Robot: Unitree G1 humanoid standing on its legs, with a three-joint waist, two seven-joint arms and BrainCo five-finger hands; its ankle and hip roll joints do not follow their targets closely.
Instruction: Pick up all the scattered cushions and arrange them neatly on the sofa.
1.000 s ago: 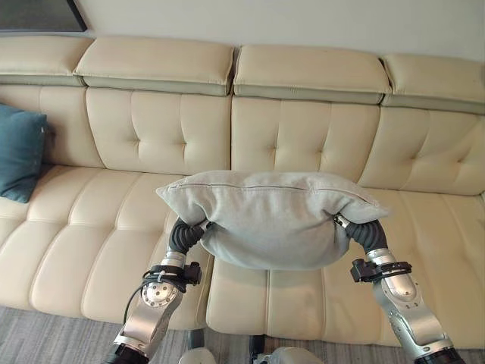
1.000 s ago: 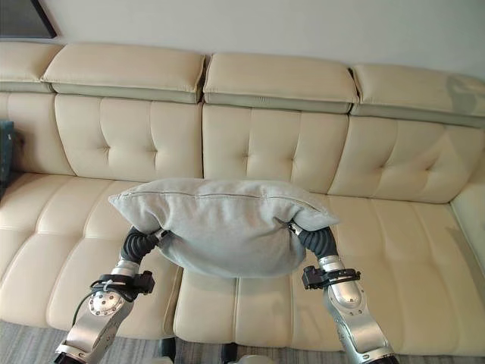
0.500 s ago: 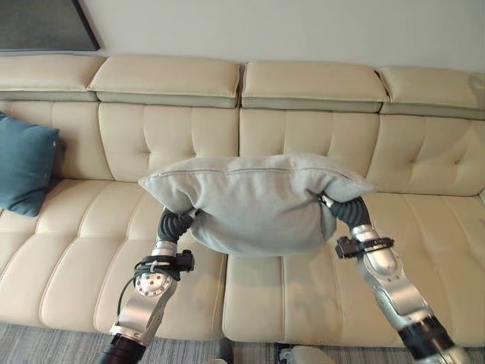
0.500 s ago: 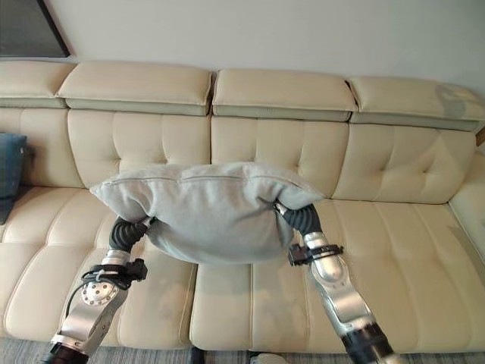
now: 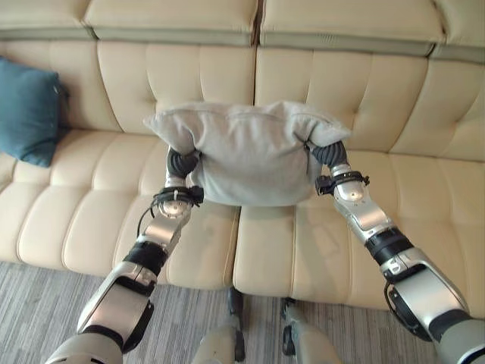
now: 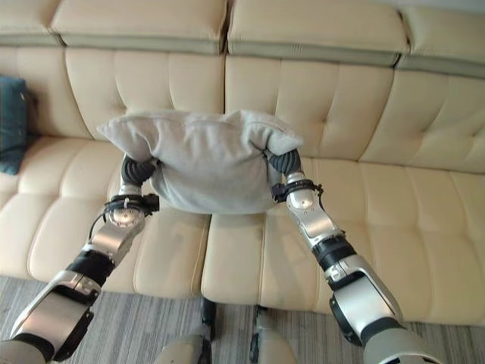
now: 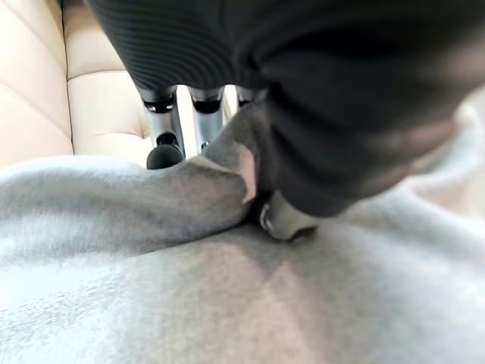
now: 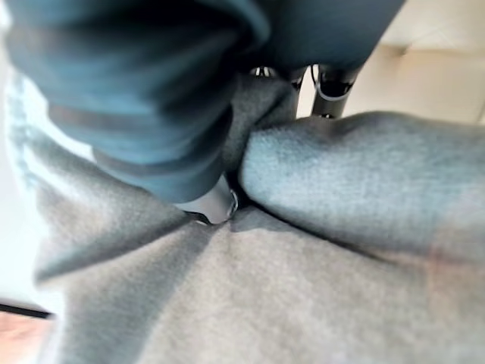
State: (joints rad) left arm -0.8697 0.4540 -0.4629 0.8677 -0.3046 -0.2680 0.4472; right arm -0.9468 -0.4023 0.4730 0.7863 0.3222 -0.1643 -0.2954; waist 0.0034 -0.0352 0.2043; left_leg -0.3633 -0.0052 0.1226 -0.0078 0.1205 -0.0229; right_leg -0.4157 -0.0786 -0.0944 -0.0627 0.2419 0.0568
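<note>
A grey cushion hangs above the cream sofa's seat, close to the backrest at the middle. My left hand grips its left end and my right hand its right end, so the cloth bulges over both. In the left wrist view the fingers reach over a fold of the grey cushion while the thumb digs into it. The right wrist view shows the same pinch, fingers on the grey cloth. A teal cushion leans against the backrest at the far left.
The sofa's tufted backrest runs across the whole width behind the cushion. Bare seat lies on both sides of my arms. A grey striped rug covers the floor in front of the sofa.
Both arms have stretched forward, carrying the grey cushion nearer to the backrest. The head camera has tilted down, so the sofa's top has slid out of the picture.
</note>
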